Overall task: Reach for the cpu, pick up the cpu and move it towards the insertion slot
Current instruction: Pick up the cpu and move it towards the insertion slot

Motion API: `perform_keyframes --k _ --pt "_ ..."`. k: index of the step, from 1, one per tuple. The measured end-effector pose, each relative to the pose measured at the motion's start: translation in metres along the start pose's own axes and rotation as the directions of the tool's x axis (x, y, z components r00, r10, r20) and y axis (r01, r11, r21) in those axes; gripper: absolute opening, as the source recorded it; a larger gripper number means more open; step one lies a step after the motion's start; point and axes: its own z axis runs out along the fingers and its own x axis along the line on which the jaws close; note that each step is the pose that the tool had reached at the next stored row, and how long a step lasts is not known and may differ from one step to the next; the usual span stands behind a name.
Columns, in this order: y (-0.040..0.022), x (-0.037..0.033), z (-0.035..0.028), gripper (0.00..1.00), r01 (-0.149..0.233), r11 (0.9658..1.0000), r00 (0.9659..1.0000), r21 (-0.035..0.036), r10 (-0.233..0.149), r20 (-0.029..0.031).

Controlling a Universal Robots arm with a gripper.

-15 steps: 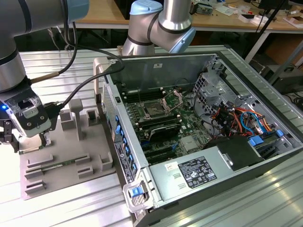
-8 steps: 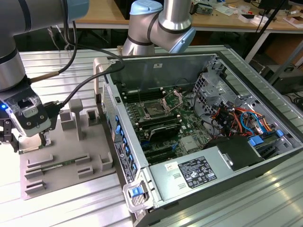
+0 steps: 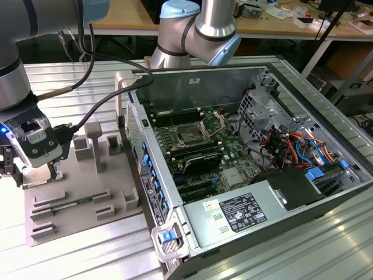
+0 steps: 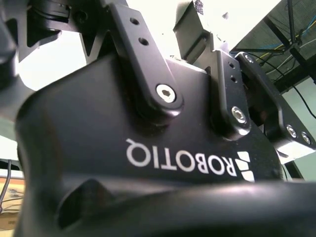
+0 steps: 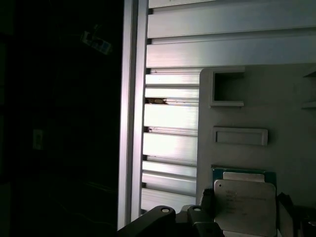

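The gripper (image 5: 244, 201) hangs low over the tray (image 3: 87, 192), its jaws apart and straddling the cpu (image 5: 244, 210), one at each of two opposite edges. In the first wrist view I cannot tell whether they touch the chip or are clamped on it.

The cpu lies flat in its seat on the tray, silvery top up. The tray rests on the ribbed table (image 3: 87, 81) at the exterior view's left, with a green stick (image 3: 70, 204) lying in another of its recesses.

Well apart, toward the exterior view's right, stands the open case (image 3: 274, 76). The slot (image 3: 190, 135) sits on the board inside it, with its metal frame raised.

I judge the reach done and the pick-up not yet made, since the chip has not left its seat. A clean grasp calls for the jaws to meet the two edges squarely and evenly, so the chip does not tilt or skid. The lift should be straight up, clear of the seat's walls, before any travel toward the case's near wall.
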Motion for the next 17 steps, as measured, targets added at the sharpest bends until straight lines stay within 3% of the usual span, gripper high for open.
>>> perform_keyframes --k 6,8,10,12,13,17 --pt "-0.0001 0.0 -0.0023 0.55 0.0 1.0 1.0 -0.0001 0.0 0.0002" --pt "-0.0003 0.0 -0.0032 0.55 0.0 1.0 1.0 -0.0033 0.0 0.0003" --pt "-0.0003 0.0 -0.0041 0.55 0.0 0.9999 1.0 -0.0138 0.0 0.0013" --pt "-0.0003 0.0 -0.0054 0.55 0.0 0.9992 1.0 -0.0388 0.0 0.0033" --pt "-0.0003 0.0 -0.0059 0.55 0.0 0.999 1.0 -0.0452 0.0 0.0039" --pt "-0.0006 0.0001 -0.0114 0.55 0.0 0.9988 1.0 -0.0495 0.0 0.0046"
